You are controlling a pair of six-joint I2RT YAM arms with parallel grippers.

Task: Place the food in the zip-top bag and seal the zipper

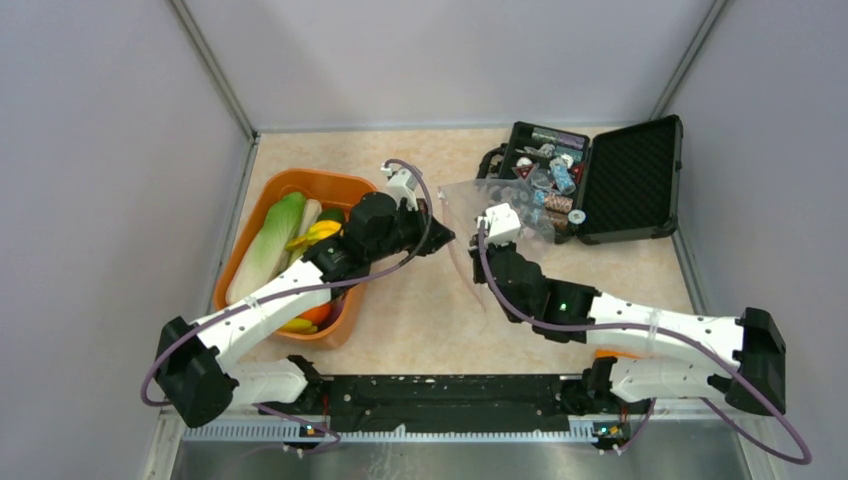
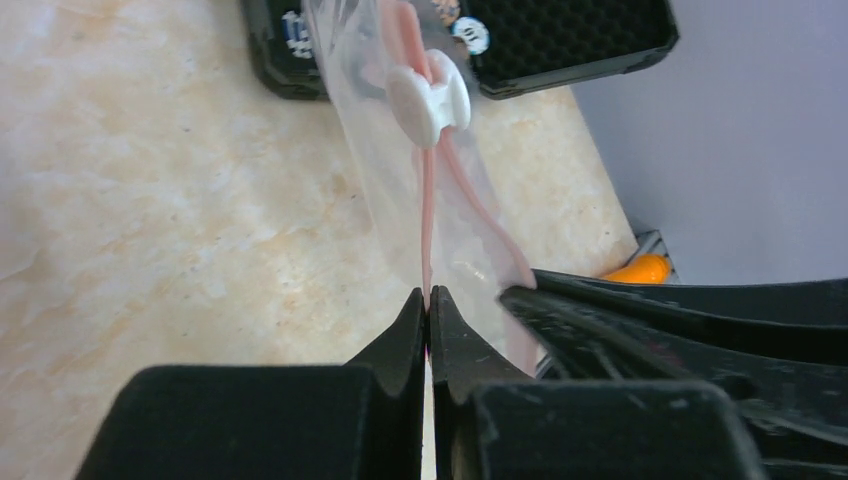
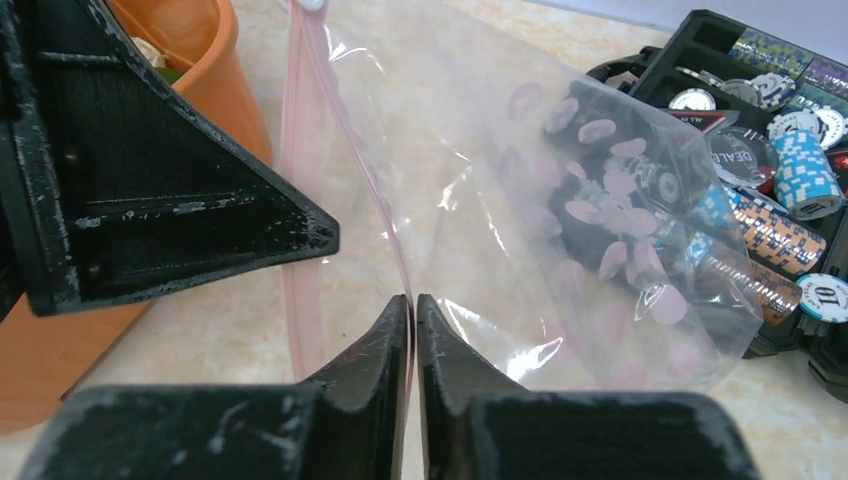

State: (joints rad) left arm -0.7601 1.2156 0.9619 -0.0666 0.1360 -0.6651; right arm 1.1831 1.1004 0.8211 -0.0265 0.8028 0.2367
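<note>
Over the marbled tabletop (image 1: pixel 420 310), zip-top bag (image 3: pixel 480 200) between left end effector (image 2: pixel 428 295) and right end effector (image 3: pixel 412 300), each clamped on zipper (image 2: pixel 427 205).

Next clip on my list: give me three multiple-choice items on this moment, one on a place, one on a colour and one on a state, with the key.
1. Where does the leafy green vegetable lie?
A. in the orange tub
B. in the zip-top bag
C. in the black case

2. What colour is the slider on the zipper?
A. blue
B. white
C. black

3. How does the left gripper stand?
A. open over the tub
B. shut on a banana
C. shut on the zip-top bag's zipper edge

Key: 1 A, it leans along the tub's left wall in the top view. 2 B, the left wrist view shows it white on the pink strip. 3 C, its jaws meet on that pink strip.
</note>
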